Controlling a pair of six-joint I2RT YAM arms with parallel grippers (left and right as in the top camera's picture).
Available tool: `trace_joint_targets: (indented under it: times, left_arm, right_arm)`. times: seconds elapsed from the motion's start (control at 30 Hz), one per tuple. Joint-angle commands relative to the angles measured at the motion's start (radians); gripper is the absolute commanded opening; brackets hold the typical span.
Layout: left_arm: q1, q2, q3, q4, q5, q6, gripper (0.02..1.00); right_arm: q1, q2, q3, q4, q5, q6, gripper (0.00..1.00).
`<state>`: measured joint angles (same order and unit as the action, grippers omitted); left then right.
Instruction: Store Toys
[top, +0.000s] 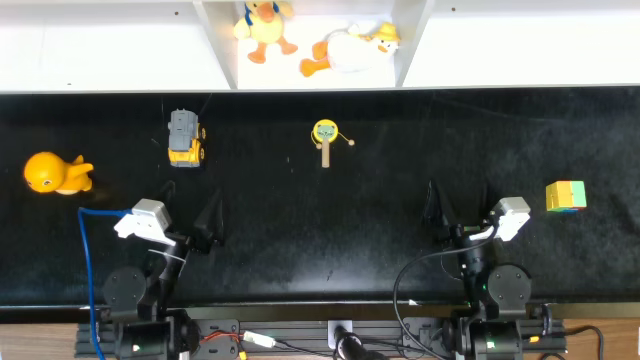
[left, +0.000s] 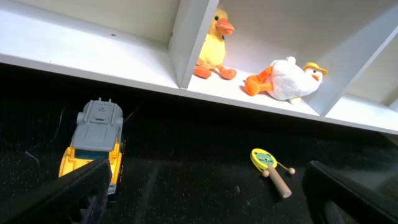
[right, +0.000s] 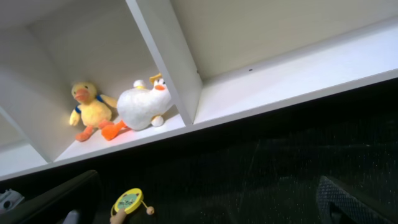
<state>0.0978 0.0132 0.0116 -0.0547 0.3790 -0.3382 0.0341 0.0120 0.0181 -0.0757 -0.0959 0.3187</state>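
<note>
Two plush toys, a yellow duck and a white goose, sit in the middle compartment of the white shelf behind the black desk. Four toys lie on the desk: an orange duck, a toy truck, a small rattle drum and a coloured cube. Your left jaws and right jaws are both spread and empty, well above the desk. Storing looks part done. Your next move is probably to move the left jaws toward the orange duck.
</note>
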Motion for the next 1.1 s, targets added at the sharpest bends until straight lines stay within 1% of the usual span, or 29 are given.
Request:
trace_joint_targets:
  times: [0.03, 0.2, 0.3, 0.43, 0.5, 0.53, 0.6, 0.67, 0.73, 0.77, 0.83, 0.87, 1.0, 1.1]
  left_arm:
    - [-0.004, -0.010, -0.003, 0.001, 0.021, -0.007, 0.998]
    - [-0.004, -0.010, -0.003, 0.001, 0.019, -0.007, 0.998]
    - [-0.004, -0.010, -0.003, 0.002, -0.034, -0.008, 0.998]
    - [-0.004, -0.010, -0.003, 0.040, -0.027, -0.022, 0.998]
    - [-0.004, -0.010, 0.005, 0.070, -0.006, -0.023, 0.998]
    - [-0.004, -0.010, 0.019, 0.070, 0.003, -0.023, 1.000]
    - [-0.004, -0.009, 0.079, 0.029, -0.008, -0.017, 0.998]
    - [-0.004, -0.004, 0.164, -0.060, -0.077, 0.040, 1.000]
    - [-0.003, 0.018, 0.264, -0.176, -0.198, 0.126, 1.000]
    - [-0.004, 0.040, 0.320, -0.235, -0.274, 0.165, 0.998]
    - [-0.003, 0.101, 0.432, -0.334, -0.411, 0.205, 0.998]
    - [-0.003, 0.138, 0.487, -0.377, -0.460, 0.217, 0.996]
    - [-0.003, 0.333, 0.735, -0.549, -0.607, 0.274, 0.996]
    - [-0.002, 0.507, 0.934, -0.675, -0.768, 0.320, 0.998]
  right_arm:
    - [0.006, -0.008, -0.013, 0.005, 0.011, 0.007, 0.996]
    - [0.006, -0.008, -0.013, 0.005, 0.011, 0.007, 0.993]
    - [0.006, -0.008, -0.013, 0.005, 0.011, 0.007, 0.993]
    - [0.006, -0.008, -0.013, 0.005, 0.011, 0.007, 0.996]
    - [0.006, -0.008, -0.013, 0.005, 0.011, 0.007, 0.993]
    - [0.006, -0.008, -0.013, 0.005, 0.011, 0.007, 0.996]
    - [0.006, -0.008, -0.013, 0.005, 0.011, 0.007, 0.996]
    - [0.006, -0.008, -0.013, 0.005, 0.011, 0.007, 0.996]
    - [0.006, -0.008, -0.013, 0.005, 0.011, 0.007, 0.996]
    - [0.006, -0.008, -0.013, 0.005, 0.011, 0.007, 0.993]
    - [0.006, -0.008, -0.013, 0.005, 0.011, 0.007, 0.996]
    - [0.006, -0.008, -0.013, 0.005, 0.011, 0.007, 0.993]
    - [0.006, -0.008, -0.013, 0.005, 0.011, 0.007, 0.993]
    - [0.006, -0.008, -0.013, 0.005, 0.011, 0.007, 0.993]
